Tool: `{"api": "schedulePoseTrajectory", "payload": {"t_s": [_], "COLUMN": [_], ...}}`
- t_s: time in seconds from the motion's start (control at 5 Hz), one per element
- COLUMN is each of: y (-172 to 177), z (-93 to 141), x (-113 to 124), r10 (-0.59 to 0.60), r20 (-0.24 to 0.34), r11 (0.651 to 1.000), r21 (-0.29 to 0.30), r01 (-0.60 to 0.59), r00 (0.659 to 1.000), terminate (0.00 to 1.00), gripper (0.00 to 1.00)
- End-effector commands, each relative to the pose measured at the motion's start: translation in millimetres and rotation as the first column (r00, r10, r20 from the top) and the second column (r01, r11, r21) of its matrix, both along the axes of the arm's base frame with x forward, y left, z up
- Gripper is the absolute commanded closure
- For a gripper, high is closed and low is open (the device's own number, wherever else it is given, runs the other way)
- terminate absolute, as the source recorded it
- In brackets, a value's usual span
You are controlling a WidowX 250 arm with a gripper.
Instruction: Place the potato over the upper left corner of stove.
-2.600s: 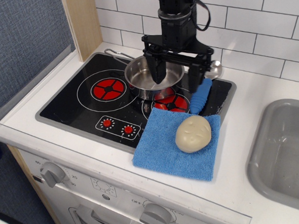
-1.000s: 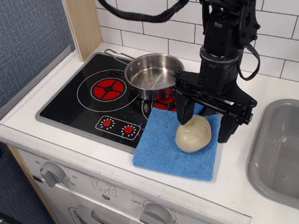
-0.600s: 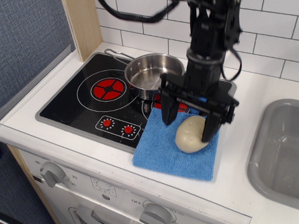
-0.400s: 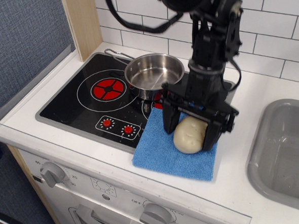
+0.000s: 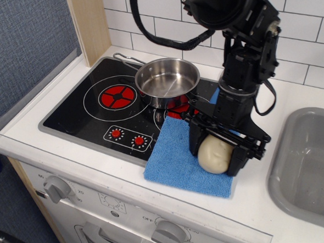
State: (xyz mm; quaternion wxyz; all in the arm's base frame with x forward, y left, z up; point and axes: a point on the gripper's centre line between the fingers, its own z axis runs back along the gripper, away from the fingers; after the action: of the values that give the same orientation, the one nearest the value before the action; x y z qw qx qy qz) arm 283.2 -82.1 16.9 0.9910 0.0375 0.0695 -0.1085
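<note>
The pale beige potato point(image 5: 214, 154) sits on the right part of a blue cloth point(image 5: 178, 164), between the two black fingers of my gripper point(image 5: 215, 154). The fingers stand close on either side of it and seem to touch it, left finger point(image 5: 196, 142) and right finger point(image 5: 236, 159). The potato still rests low on the cloth. The black glass stove point(image 5: 90, 112) lies to the left, with a red burner point(image 5: 117, 95) and two small red knobs point(image 5: 127, 137). Its upper left corner point(image 5: 104, 66) is bare, with only the pot handle near it.
A steel pot point(image 5: 167, 81) stands on the stove's back right, over the second burner. A grey sink point(image 5: 314, 162) lies to the right. A white tiled wall is behind, a wooden panel point(image 5: 89, 24) at the stove's back left. The counter's front edge is near.
The gripper swung from above the pot to the right, came down around the potato and narrowed on it. The potato shifted a little right and toward the front on the cloth.
</note>
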Motion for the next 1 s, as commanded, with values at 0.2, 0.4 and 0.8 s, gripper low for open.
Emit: {"api": "schedulePoseTrajectory", "payload": {"t_s": [0.2,0.4,0.8], "y": [66.2,116.5,218.7], "z": [100.6,94.4,59.2], "x": [22.1,46.6,67.5], "r10": [0.182,0.245,0.363], "r20": [0.274,0.265,0.198], "r11": [0.983,0.968,0.925], "r21": [-0.048,-0.020,0.037], "r01": [-0.176,-0.249,-0.377], "r00": [0.944,0.932,0.910], "terminate": [0.00,0.00,0.00], "gripper": [1.00,1.00,1.00]}}
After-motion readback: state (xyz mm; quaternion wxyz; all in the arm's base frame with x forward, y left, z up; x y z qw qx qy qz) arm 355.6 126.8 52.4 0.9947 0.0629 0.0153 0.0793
